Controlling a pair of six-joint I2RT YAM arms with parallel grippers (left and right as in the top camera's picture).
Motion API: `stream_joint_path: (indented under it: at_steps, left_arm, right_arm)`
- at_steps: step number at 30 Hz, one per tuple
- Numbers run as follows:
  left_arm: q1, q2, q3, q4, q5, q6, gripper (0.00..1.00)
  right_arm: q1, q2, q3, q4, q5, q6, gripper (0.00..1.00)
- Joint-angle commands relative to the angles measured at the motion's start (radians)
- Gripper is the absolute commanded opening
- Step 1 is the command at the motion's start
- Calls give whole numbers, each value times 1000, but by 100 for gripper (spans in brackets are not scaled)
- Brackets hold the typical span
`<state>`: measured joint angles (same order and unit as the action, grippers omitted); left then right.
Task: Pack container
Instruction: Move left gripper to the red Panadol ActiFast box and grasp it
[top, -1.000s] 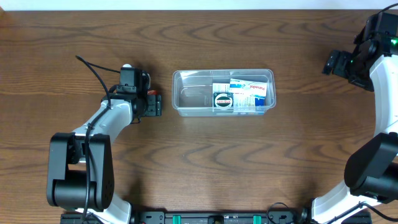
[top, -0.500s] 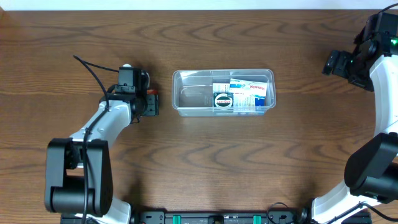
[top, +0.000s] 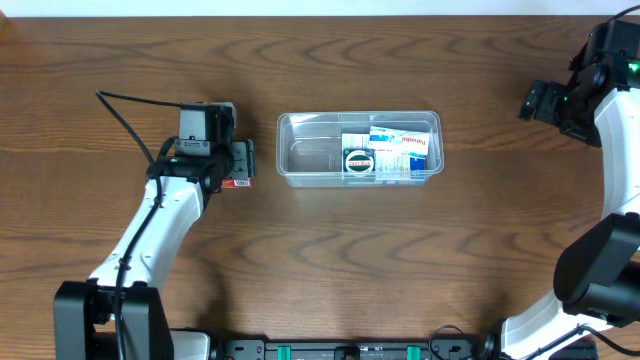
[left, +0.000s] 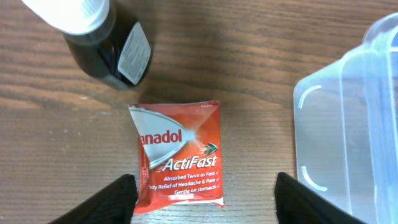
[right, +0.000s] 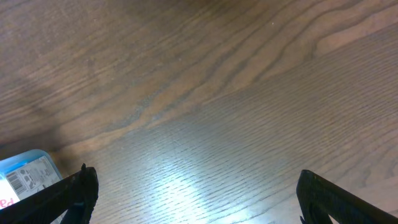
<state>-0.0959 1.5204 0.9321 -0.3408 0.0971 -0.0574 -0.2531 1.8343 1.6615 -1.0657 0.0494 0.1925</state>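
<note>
The clear container (top: 305, 158) sits in the middle of the table (top: 330, 260), with a few boxes (top: 395, 152) in its right half. The left gripper (top: 243, 163) is just beside it, jaws spread wide over a red packet (left: 179, 155) lying flat and not touching it. There's a dark bottle (left: 109, 43) close by. The right gripper (top: 530, 100) is off at the far right, gaping wide with nothing in it.

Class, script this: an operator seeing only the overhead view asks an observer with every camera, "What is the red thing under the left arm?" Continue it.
Observer: A red sachet printed Panadol ActiFast, flat on the table.
Operator: Is it gripped?
Observer: No; the left gripper has its jaws open, one either side of it.
Operator: Anything else hidden there?
Observer: A dark bottle with a white cap, just beyond the sachet and apart from it.
</note>
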Motion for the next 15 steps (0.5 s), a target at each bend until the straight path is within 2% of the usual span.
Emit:
stream_joint_path:
  at_steps: [1,5,15]
  left_arm:
    - [-1,49,14,-5,-55,-11,76]
    - [-1,132,14,-2,-160,-10,84]
    - [-1,231,14,37,-157,-10,84]
  right_arm:
    - [-3,-11,12,-2,7,-14,99]
    - [-3,-11,12,-2,7,-14,99]
    - [-4,-11,12,-2,7,-14,99]
